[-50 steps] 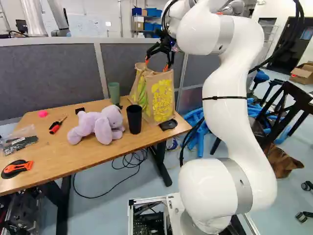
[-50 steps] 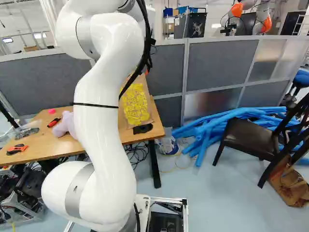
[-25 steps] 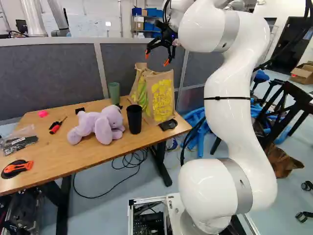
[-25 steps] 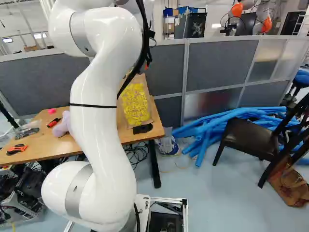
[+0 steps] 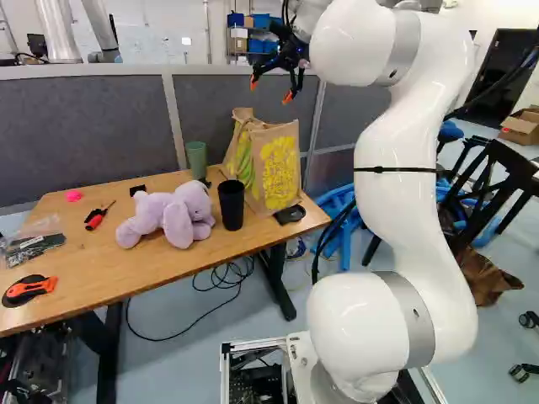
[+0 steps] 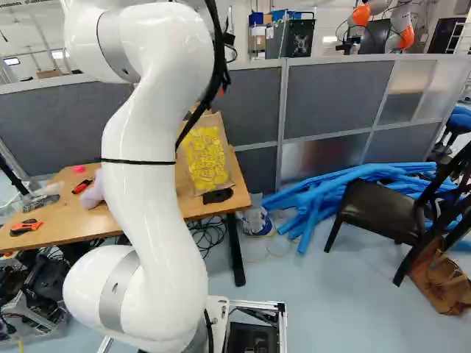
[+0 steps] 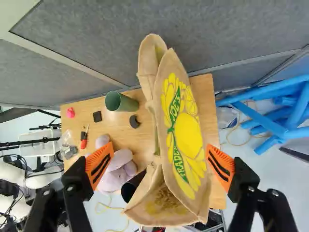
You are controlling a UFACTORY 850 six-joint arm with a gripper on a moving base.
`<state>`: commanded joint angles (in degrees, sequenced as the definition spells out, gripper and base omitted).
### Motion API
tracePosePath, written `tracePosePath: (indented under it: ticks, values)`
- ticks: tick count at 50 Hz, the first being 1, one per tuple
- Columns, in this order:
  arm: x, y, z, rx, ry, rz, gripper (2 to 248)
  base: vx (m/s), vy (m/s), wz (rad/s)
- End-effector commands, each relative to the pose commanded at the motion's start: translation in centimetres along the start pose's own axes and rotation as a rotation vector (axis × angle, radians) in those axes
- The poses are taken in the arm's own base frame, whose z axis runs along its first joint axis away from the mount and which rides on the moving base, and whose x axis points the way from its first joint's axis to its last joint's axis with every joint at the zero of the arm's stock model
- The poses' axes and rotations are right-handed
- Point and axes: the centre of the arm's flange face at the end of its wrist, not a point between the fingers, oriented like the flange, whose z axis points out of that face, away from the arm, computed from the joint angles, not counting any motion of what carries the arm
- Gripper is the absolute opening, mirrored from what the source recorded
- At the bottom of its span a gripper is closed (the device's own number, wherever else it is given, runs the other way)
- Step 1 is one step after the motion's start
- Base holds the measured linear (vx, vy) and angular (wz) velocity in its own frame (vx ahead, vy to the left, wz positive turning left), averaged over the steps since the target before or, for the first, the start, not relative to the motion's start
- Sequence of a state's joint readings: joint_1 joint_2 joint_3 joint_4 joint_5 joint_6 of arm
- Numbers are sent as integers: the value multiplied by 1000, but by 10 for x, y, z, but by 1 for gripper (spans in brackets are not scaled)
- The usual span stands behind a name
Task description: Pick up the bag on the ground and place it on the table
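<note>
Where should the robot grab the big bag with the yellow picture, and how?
Probably by the top edge of the bag, straight from above, with one finger on each side. It stands upright on the table, so its top is easiest to reach, and the edge looks thin enough to pinch.

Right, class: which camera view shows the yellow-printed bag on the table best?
The wrist view: beyond the open claw, the bag appears largest, its printed side uncovered. The left base view shows it smaller, upright on the table; in the right base view, the arm hides part of it.
</note>
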<state>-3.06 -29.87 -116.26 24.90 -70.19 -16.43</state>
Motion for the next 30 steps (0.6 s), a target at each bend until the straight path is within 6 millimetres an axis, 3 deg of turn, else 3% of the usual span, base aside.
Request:
tracePosePath:
  ticks: [18,30]
  values:
    - [0,-11,-24,-5,41,-18,247,0,0,0]
    - [0,-11,-26,-6,43,-19,247,0,0,0]
